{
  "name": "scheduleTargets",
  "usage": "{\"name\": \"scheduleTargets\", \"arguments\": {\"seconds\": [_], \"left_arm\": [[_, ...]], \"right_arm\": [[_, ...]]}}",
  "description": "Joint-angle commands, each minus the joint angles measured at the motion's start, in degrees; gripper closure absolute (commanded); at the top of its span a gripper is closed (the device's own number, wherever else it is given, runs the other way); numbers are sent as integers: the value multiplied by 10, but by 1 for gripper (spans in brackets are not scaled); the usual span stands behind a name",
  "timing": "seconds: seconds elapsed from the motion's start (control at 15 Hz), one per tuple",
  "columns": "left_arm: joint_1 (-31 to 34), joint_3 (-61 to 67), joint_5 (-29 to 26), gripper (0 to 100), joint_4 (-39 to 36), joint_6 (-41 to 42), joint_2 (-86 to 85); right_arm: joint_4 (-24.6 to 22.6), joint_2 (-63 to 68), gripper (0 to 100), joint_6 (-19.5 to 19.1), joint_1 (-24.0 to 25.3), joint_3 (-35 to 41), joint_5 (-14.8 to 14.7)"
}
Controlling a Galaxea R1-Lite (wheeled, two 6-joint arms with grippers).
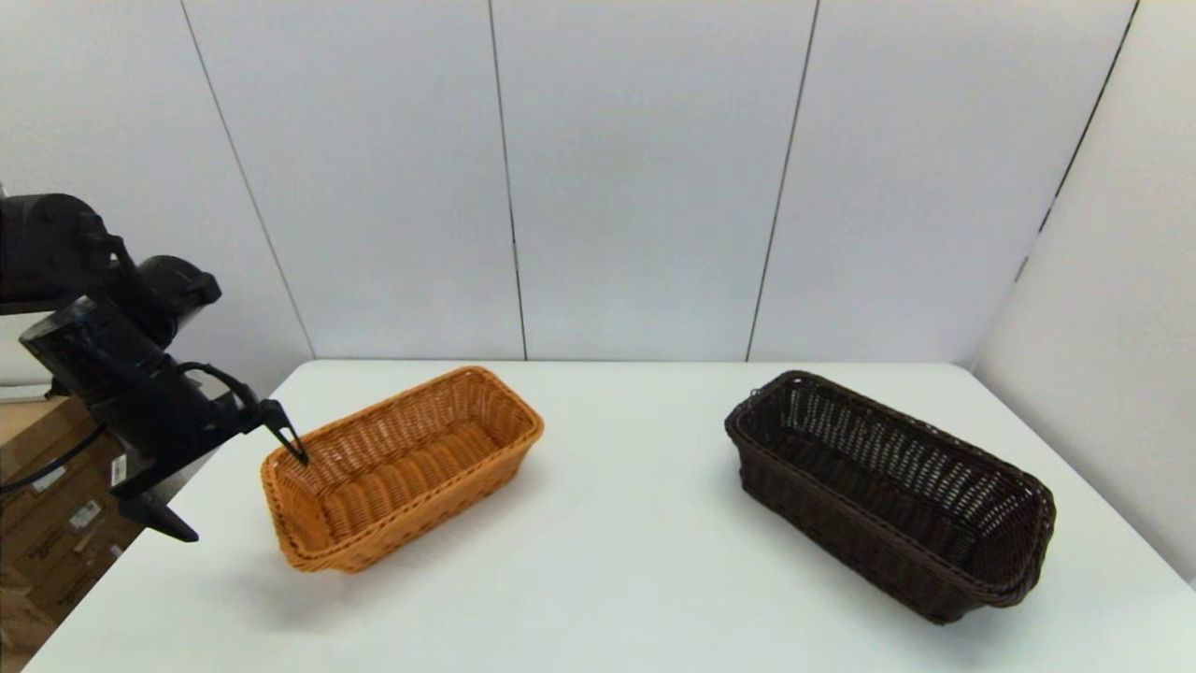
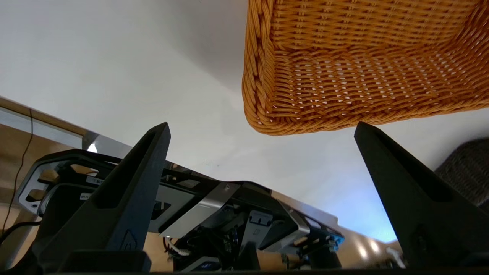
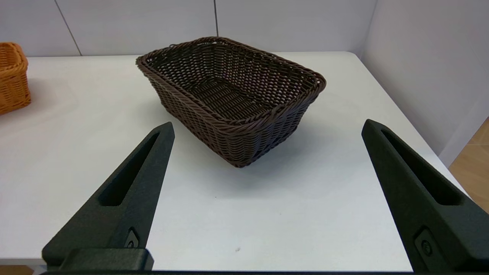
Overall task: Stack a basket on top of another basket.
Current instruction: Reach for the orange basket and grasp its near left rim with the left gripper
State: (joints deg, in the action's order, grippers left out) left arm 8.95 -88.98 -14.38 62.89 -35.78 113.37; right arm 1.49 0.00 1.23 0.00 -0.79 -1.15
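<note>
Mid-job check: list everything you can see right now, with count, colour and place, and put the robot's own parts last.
dark brown basket: one, near-black wicker, robot's right side of the table, empty.
orange-tan basket: one, wicker, robot's left side, empty, apart from the dark one.
table: one, white, under both baskets.
cardboard boxes: several, brown, beyond the table's left edge.
left gripper: black, open, at the orange-tan basket's near-left corner.
right gripper: black, open, short of the dark brown basket.

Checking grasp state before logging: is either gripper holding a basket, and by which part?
Nothing is held. Left gripper is open beside the orange-tan woven wicker basket's end rim. Right gripper is open, short of the dark brown woven wicker basket.
</note>
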Motion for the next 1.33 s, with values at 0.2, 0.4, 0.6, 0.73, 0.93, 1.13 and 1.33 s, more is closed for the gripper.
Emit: {"name": "scheduleTargets", "arguments": {"seconds": [0.2,0.4,0.6,0.73,0.93,1.13,1.33], "left_arm": [[10,6,-6,0,-23,9,77],[12,4,-3,0,-52,19,106],[12,3,-5,0,-100,32,128],[12,0,-6,0,-118,41,141],[12,0,-8,0,-158,47,164],[12,2,-34,0,-178,47,171],[12,6,-43,0,-181,47,170]], "right_arm": [[0,0,0,0,0,0,0],[0,0,0,0,0,0,0],[0,0,0,0,0,0,0],[0,0,0,0,0,0,0],[0,0,0,0,0,0,0],[0,0,0,0,0,0,0],[0,0,0,0,0,0,0]]}}
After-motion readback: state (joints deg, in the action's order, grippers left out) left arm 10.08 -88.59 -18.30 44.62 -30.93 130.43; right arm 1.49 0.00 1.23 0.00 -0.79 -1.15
